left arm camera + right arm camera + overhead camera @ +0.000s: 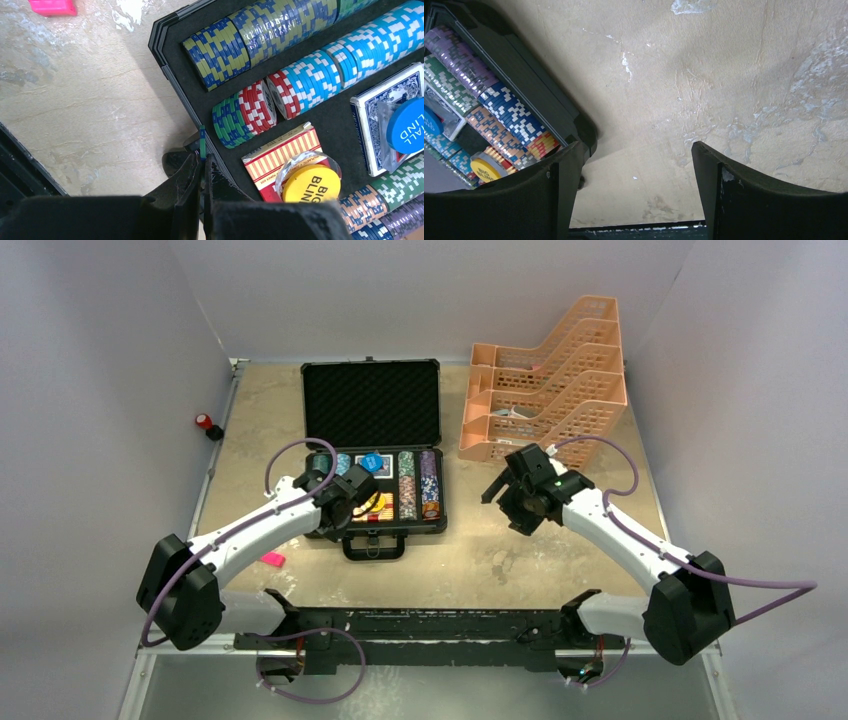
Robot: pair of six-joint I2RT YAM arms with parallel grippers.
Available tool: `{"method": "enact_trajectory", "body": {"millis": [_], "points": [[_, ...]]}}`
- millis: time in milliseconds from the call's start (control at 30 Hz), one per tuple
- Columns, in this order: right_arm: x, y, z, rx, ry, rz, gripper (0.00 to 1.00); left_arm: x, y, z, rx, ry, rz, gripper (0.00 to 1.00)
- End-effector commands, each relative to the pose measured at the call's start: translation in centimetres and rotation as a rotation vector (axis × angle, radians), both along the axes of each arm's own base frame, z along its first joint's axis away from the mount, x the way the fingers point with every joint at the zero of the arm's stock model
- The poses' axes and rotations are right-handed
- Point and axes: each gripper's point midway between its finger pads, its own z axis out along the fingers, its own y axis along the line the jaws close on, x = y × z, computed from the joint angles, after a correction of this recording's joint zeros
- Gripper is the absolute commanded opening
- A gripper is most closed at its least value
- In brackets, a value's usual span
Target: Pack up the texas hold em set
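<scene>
The black briefcase (372, 405) lies open on the table, foam lid up, rows of poker chips (418, 485) in its base. My left gripper (202, 156) is shut on a green and blue chip (202, 142), held edge-up over the case's near left rim (172, 80). Beside it lie green and red chips (242, 112), blue-white chips (350, 55), a red card deck (280, 152) with a yellow big blind button (310, 184) on it, and a blue deck (382, 107) with a blue small blind button (407, 125). My right gripper (636, 170) is open over bare table right of the case (534, 95).
The peach lattice tray rack (545, 380) stands at the back right. A pink marker (272, 559) lies on the table left of the case, also seen in the left wrist view (52, 7). A red button (205, 422) sits off the table's left edge.
</scene>
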Motion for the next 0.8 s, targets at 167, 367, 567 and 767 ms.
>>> {"method": "enact_trajectory", "body": {"millis": [167, 367, 567, 767], "points": [[-0.2, -0.7, 0.4, -0.005, -0.01, -0.035, 0.81, 2.8, 0.4, 2.2, 0.016, -0.167, 0.013, 0.0], [-0.3, -0.7, 0.2, -0.009, -0.001, -0.033, 0.81, 3.2, 0.5, 1.6, 0.039, -0.167, 0.005, 0.0], [-0.4, -0.8, 0.2, -0.009, -0.003, -0.036, 0.81, 3.7, 0.4, 0.9, 0.05, -0.184, -0.015, 0.0], [-0.5, -0.8, 0.1, -0.009, 0.001, -0.036, 0.81, 3.9, 0.4, 0.5, 0.052, -0.19, -0.029, 0.0]]}}
